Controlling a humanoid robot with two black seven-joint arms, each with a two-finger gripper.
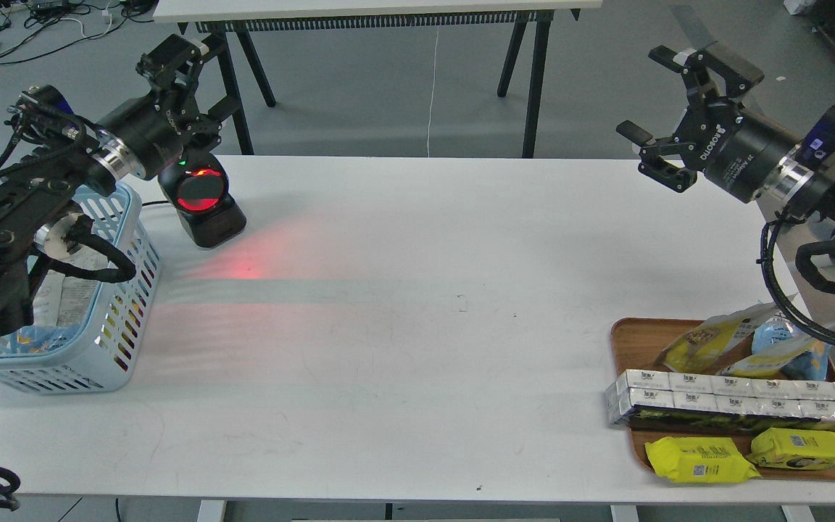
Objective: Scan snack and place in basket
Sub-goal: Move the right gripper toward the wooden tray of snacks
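Observation:
A yellow and white snack [706, 339] pouch with a picture of nuts lies tilted at the back of the brown tray [631, 341], far right. The light blue basket [122, 319] stands at the left table edge, with packs inside and my left arm partly covering it. My left gripper [171, 61] is raised behind the basket, just above the scanner [202, 196]; it looks dark and its fingers cannot be told apart. My right gripper [649, 94] hangs high above the table's far right, well above the tray, its fingers spread wide with nothing between them.
The black scanner glows red and throws red light onto the white table [403, 290]. On the tray lie a light blue bag [776, 337], a row of silver-white cartons [736, 395] and two flat yellow packs [700, 460]. A trestle table [388, 14] stands behind.

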